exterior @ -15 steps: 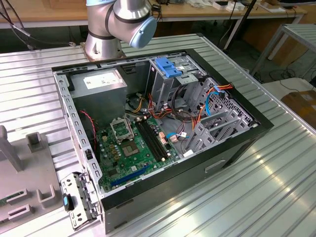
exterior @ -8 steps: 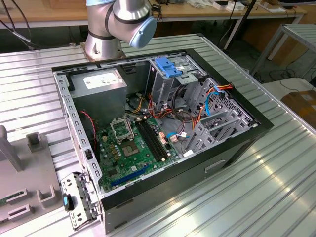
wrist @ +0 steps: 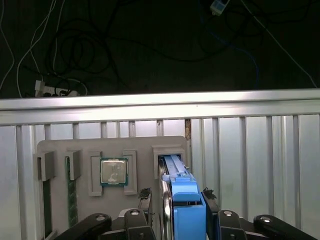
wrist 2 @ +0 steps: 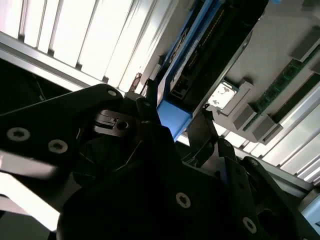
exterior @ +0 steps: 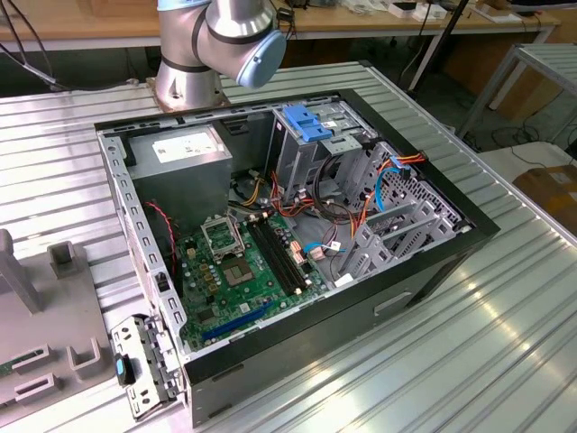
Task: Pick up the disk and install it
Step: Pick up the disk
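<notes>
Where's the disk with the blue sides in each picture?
First wrist view: the disk stands at a slot of the grey tray, beside the chip.
Second wrist view: the disk, blue end close up, the chip behind it.
Exterior view: the shared grey tray lies at the exterior view's left edge.

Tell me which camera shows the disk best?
The first wrist view: the disk stands edge-on, blue rail facing the camera, at the grey tray. The second wrist view shows its blue corner close up.

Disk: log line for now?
gripper astride disk | disk on edge at fixture slot, beside CPU | grip unclear | not installed
</notes>
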